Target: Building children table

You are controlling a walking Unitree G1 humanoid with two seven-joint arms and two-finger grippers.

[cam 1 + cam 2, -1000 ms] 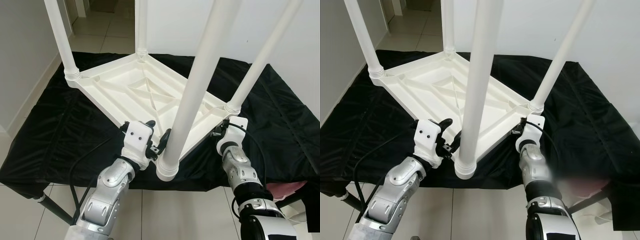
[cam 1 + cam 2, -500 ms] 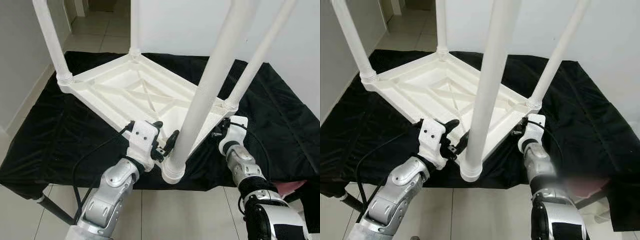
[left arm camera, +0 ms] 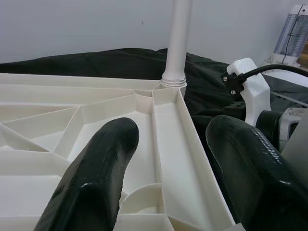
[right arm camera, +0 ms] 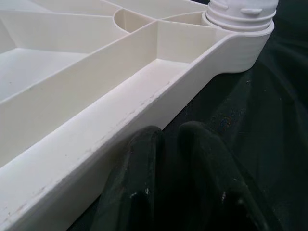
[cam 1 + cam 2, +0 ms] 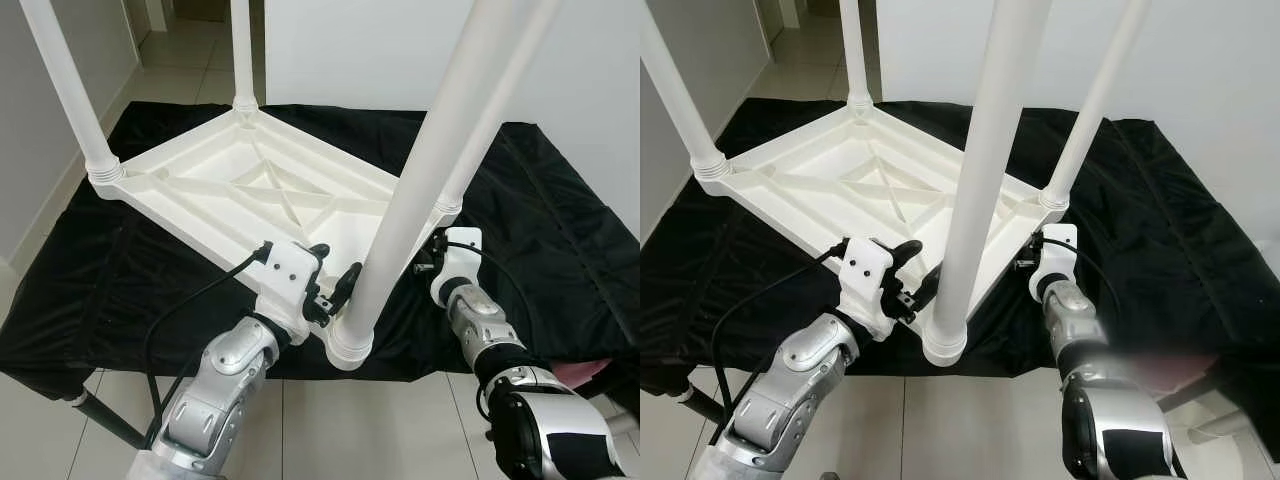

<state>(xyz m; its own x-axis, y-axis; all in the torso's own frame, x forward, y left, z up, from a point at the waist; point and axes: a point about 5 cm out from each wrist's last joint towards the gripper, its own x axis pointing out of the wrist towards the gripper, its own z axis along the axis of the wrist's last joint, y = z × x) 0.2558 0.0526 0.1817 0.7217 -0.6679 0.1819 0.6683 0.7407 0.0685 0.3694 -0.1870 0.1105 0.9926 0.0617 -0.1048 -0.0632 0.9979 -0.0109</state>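
Observation:
A white plastic children's table [image 5: 250,190] lies upside down on a black cloth, its legs pointing up. The nearest leg [image 5: 420,190] rises from the near corner, close to the camera. Just left of that corner, my left gripper [image 5: 335,265] is open and held above the near rim; in the left wrist view the rim wall [image 3: 168,125] shows between its fingers [image 3: 101,163]. By the right corner, my right gripper [image 4: 168,130] is shut, its fingers side by side on the cloth against the outside of the rim [image 4: 159,96]. Its white wrist housing [image 5: 460,250] shows beside the right leg.
The black cloth [image 5: 560,220] covers a folding work table whose front edge is just below the near corner. Tiled floor [image 5: 180,60] and a doorway lie at the far left, a white wall [image 5: 340,50] behind. Something pink [image 5: 590,372] sits at the lower right.
The upturned table has slid and turned to the left on the cloth. Both grippers have stayed at its near rim, the left one open and the right one shut.

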